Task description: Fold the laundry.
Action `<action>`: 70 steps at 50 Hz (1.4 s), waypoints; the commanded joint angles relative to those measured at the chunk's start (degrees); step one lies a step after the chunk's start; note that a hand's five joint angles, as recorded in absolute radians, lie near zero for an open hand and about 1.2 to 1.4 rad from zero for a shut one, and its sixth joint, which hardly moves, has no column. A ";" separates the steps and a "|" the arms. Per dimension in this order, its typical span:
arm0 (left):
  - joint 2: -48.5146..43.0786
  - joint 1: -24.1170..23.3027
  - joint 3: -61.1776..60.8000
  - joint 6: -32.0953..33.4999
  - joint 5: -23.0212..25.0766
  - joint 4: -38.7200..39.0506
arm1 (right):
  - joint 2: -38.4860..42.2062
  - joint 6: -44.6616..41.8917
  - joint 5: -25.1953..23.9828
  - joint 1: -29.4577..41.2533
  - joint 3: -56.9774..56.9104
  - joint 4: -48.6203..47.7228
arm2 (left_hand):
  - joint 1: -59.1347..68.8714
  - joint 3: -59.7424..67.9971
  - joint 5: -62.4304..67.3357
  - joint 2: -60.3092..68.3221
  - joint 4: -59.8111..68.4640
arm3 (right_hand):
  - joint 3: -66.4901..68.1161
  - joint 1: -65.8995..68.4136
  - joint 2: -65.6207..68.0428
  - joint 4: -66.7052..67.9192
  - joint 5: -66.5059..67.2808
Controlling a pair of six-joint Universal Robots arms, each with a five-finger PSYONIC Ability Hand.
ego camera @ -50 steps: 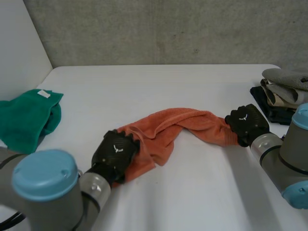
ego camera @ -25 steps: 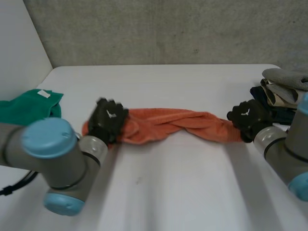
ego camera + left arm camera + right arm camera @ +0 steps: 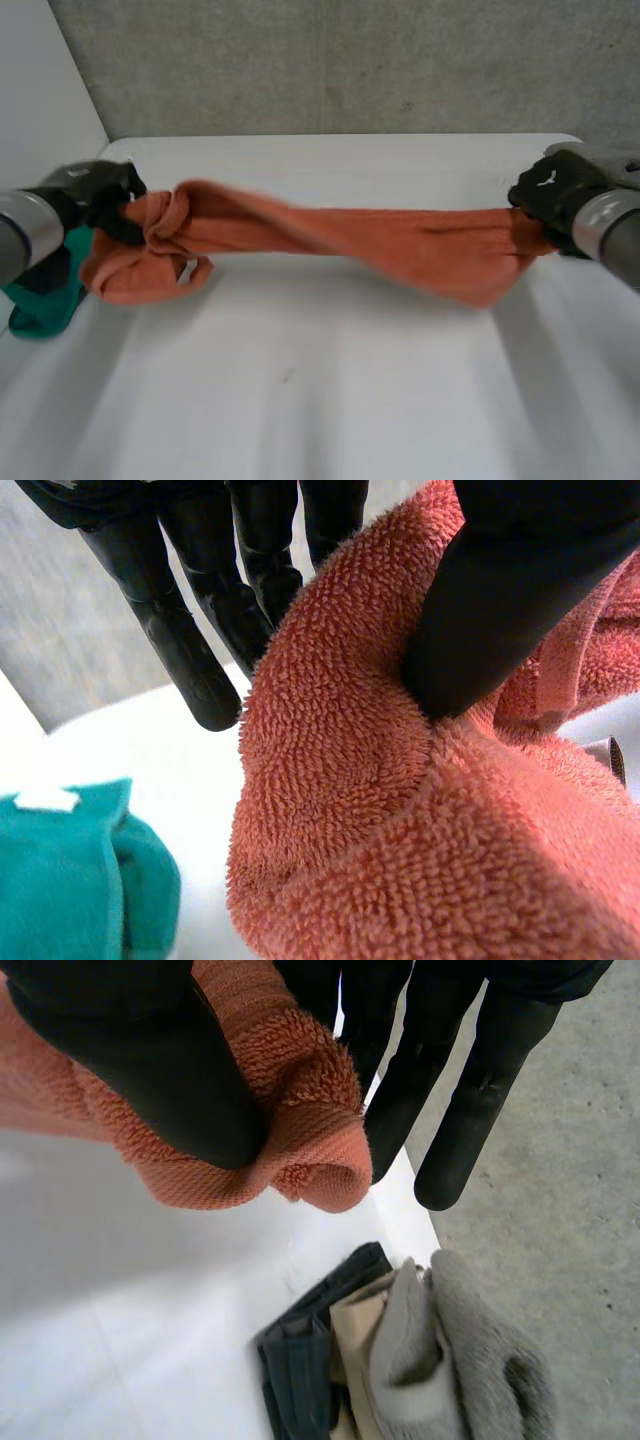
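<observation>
The orange terry towel (image 3: 380,235) is stretched over the white table (image 3: 320,400) as a twisted, sagging band, bunched into loops at its left end. We pinch that bunched end between the thumb and fingers of our left hand (image 3: 100,195). Our right hand (image 3: 550,195) clamps the other end the same way. A green cloth (image 3: 45,290) lies beside the left hand, and folded clothes (image 3: 400,1360) sit near the right.

The head camera looks down from behind the arms onto the white table (image 3: 330,400), with the orange towel (image 3: 400,240) spanning mid-view. Each wrist camera sits very close against one towel end. The left also sees the green cloth (image 3: 70,880) beside its end, and the right the folded pile (image 3: 400,1360).
</observation>
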 commanded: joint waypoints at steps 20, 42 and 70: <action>-5.49 -7.26 9.78 -0.94 -4.44 31.55 | 3.77 21.66 -2.35 6.36 -0.14 -46.14 | 18.54 13.31 17.08 12.29 11.30 | 11.77 17.83 12.59 11.25 12.56; -3.30 -9.63 -21.08 24.64 -3.55 28.92 | 5.10 10.05 -4.91 4.25 18.77 -30.58 | -40.15 -45.37 -41.61 -46.39 -47.39 | -48.28 -42.22 -47.46 -48.80 -47.49; -11.89 -25.02 -7.56 8.29 -26.75 26.45 | 2.02 33.00 -0.42 4.60 8.57 -2.10 | -33.08 -38.31 -34.55 -39.33 -40.33 | -58.23 -52.17 -57.41 -58.75 -57.44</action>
